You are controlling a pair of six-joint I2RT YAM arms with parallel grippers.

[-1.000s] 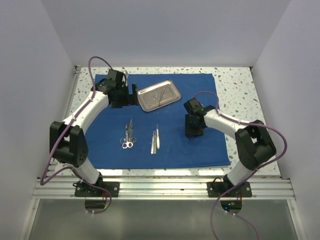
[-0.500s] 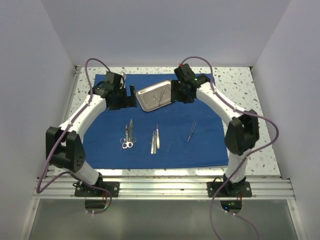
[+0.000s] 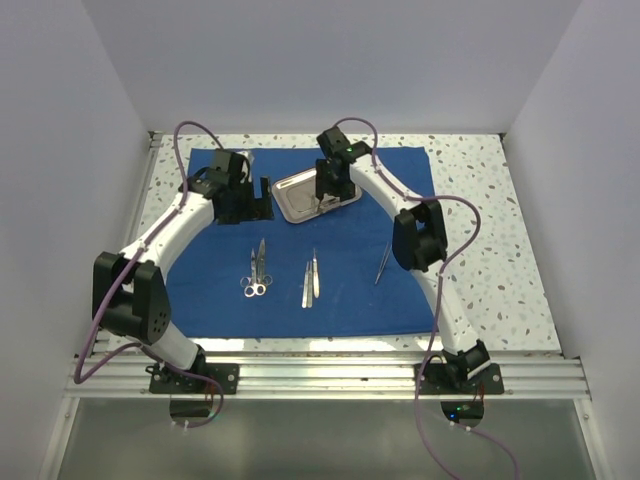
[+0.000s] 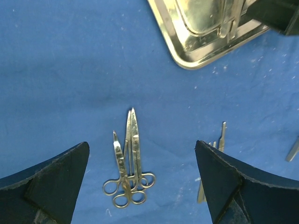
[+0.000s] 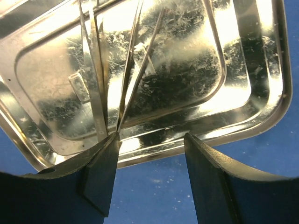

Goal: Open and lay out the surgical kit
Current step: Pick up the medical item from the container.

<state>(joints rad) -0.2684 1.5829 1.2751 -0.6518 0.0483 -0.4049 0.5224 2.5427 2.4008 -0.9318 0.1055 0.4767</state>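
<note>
The royal-blue cloth wrap (image 3: 340, 290) lies spread flat on the table. The shiny steel tray (image 3: 292, 203) sits on its far middle part; it also shows in the right wrist view (image 5: 243, 93) with slim tweezers (image 5: 96, 84) and a second thin instrument (image 5: 140, 60) inside. My right gripper (image 3: 328, 193) hovers open over the tray's near rim (image 5: 150, 137), its left fingertip by the instruments' tips. My left gripper (image 3: 260, 198) is open and empty just left of the tray (image 4: 141, 145). Scissors and forceps (image 4: 127, 163) lie on the cloth below it.
On the cloth lie the scissors pair (image 3: 256, 272), scalpels (image 3: 310, 280) and a single slim instrument (image 3: 383, 262) to the right. Speckled tabletop (image 3: 490, 210) borders the cloth; white walls enclose the left, right and back.
My right arm has swung from the right part of the cloth up to the tray, leaving a slim instrument lying on the cloth. The left arm has barely moved.
</note>
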